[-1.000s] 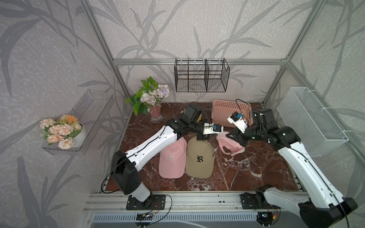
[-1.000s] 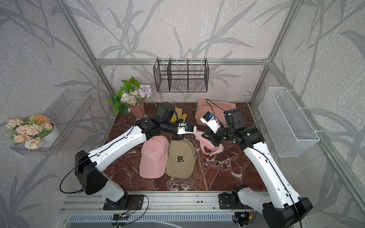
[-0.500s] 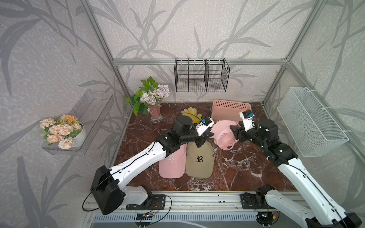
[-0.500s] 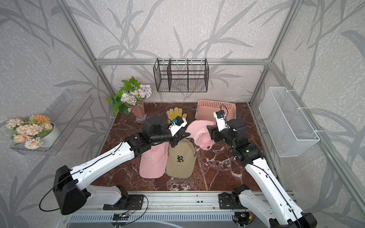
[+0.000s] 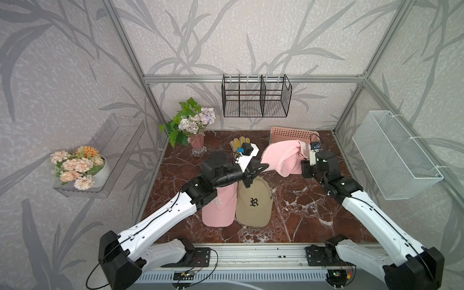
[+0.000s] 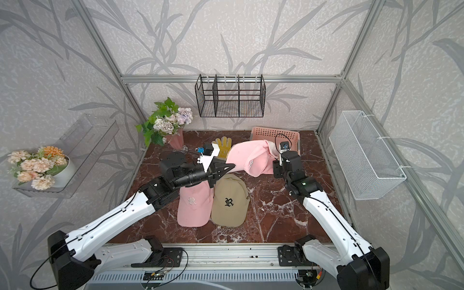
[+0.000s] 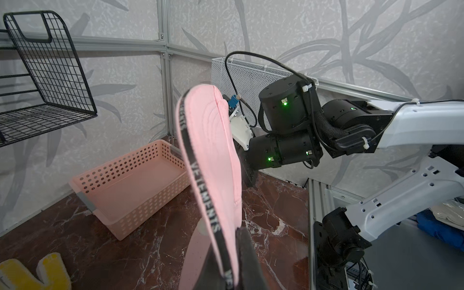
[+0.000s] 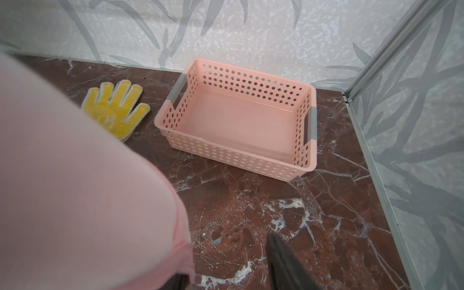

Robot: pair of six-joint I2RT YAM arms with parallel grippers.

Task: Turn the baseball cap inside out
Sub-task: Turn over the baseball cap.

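Marble table (image 5: 301, 213) spread below me. Baseball cap (image 5: 281, 157) up off table, far centre-right, strung between my two arms, just on near side of pink basket (image 5: 293, 131) at far right. Tan cap (image 5: 253, 200) and second pink cap (image 5: 217, 208) lie flat side by side, near centre, touching. Yellow glove (image 5: 238, 144) far centre, left of basket. My left gripper (image 5: 263, 166) clamped tight on baseball cap's taped edge. My right gripper (image 8: 226, 261): jaws apart, pink fabric draped over one finger, other finger (image 8: 278, 261) bare, marble showing in gap.
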